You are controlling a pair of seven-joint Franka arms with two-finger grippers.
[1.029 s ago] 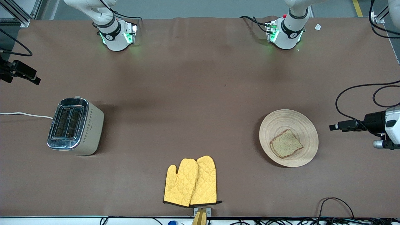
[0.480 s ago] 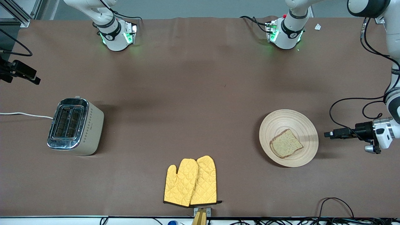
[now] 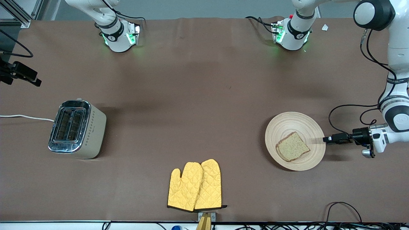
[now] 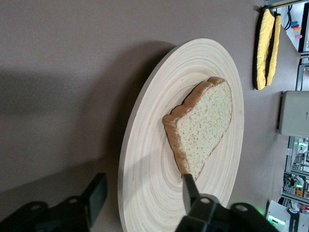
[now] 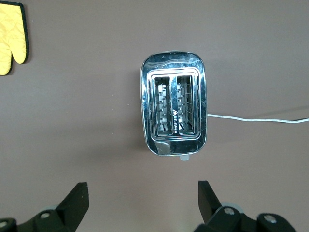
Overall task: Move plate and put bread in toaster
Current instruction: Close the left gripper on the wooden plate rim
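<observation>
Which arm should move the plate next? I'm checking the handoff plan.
Left, probably: the left tool straddles the plate rim, fingers apart. The right tool hangs open over the toaster.

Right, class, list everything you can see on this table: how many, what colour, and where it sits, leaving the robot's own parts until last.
plate: one, pale wood, toward the left arm's end of the table.
bread: one slice, brown, on the plate.
toaster: one, chrome top, cream sides, toward the right arm's end; both slots empty.
cord: one, white, running off the toaster.
oven mitts: two, yellow, overlapping, nearest the front camera.
left gripper: black, at the plate's rim, jaws astride it, not yet clamped.
right gripper: black, open, waiting over the toaster.
</observation>
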